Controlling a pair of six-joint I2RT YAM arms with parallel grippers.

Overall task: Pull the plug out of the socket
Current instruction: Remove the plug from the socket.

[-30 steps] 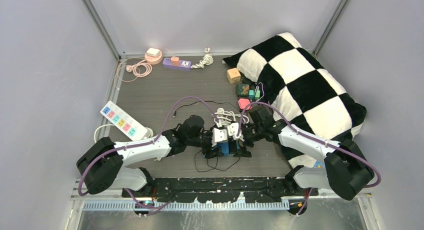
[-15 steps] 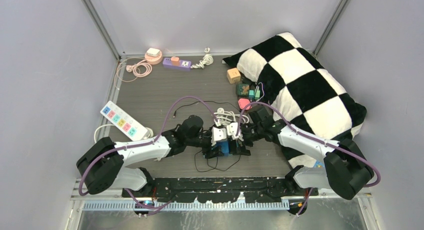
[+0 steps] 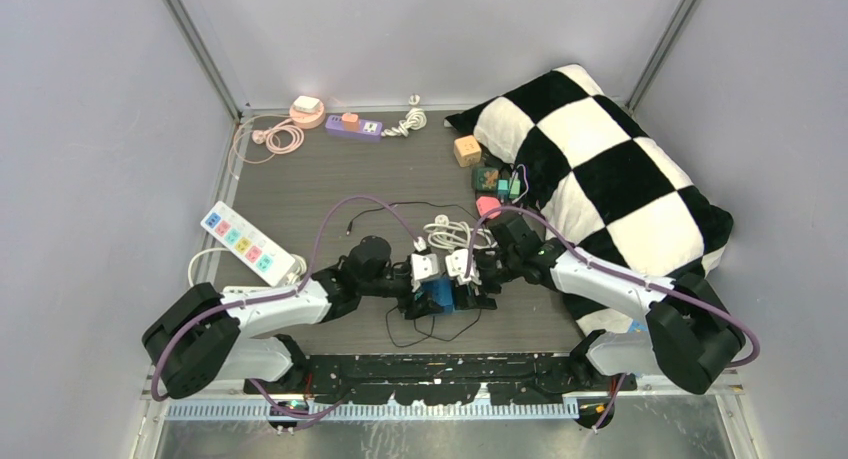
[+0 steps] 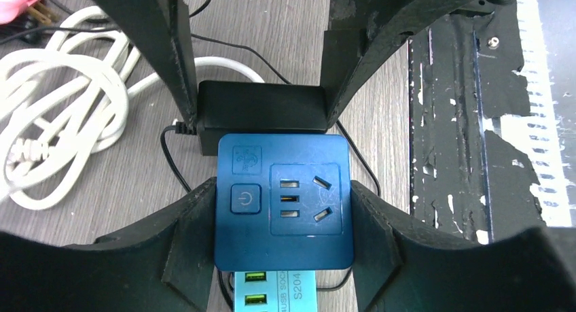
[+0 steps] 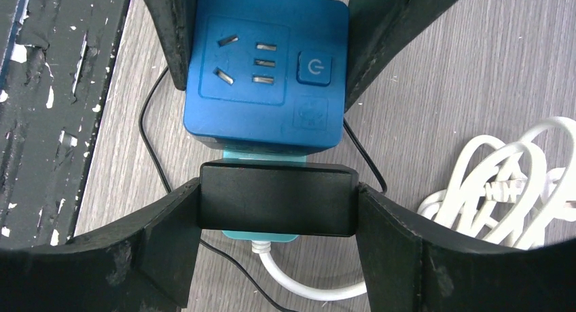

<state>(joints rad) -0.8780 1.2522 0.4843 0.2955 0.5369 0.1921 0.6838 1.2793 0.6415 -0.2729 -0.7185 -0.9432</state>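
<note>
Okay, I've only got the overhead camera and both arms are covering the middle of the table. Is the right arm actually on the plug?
Observer: Yes. In the right wrist view the black plug sits between the right jaws, which look flush against both of its ends.
Operator: And what's the left arm doing?
Observer: The left jaws clamp the blue socket cube on two opposite sides, bracing it.
Operator: Is the plug out?
Observer: Not yet. It sits close to the cube's side, with a narrow gap visible between them.
</note>
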